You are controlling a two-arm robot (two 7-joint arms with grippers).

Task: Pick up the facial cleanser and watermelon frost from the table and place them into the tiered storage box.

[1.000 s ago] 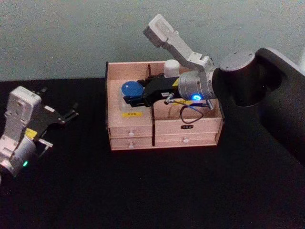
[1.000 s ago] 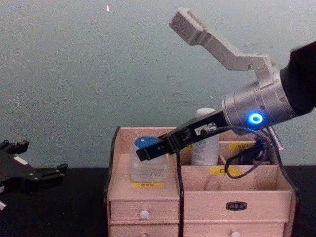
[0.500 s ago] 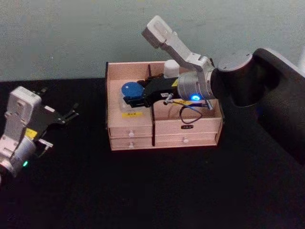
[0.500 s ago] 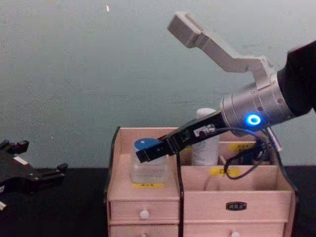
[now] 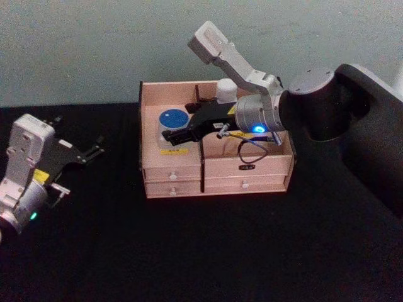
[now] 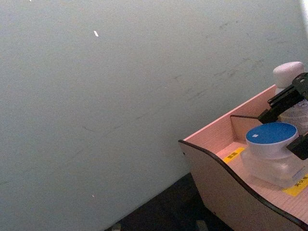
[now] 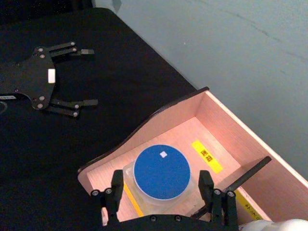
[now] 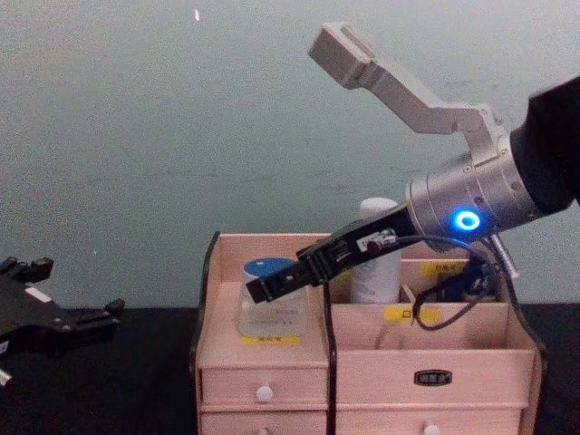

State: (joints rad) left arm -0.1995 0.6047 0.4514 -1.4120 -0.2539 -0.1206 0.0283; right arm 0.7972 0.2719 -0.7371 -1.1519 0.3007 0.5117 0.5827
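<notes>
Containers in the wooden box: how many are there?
2. A blue-lidded jar sits in the left compartment between the right gripper's open fingers; a white-capped bottle stands farther back, behind that arm. Others may be hidden.

The tiered storage box [image 5: 215, 171] — pale wood, black-edged, with yellow labels and white-knobbed drawers — is seen on the black table at about 12 o'clock. A clear jar with a blue lid [image 5: 172, 119] is stood upright in its 9 o'clock open compartment. A white-capped bottle [image 5: 227, 89] is stood upright in a rear compartment — toward 1 o'clock of the jar.
</notes>
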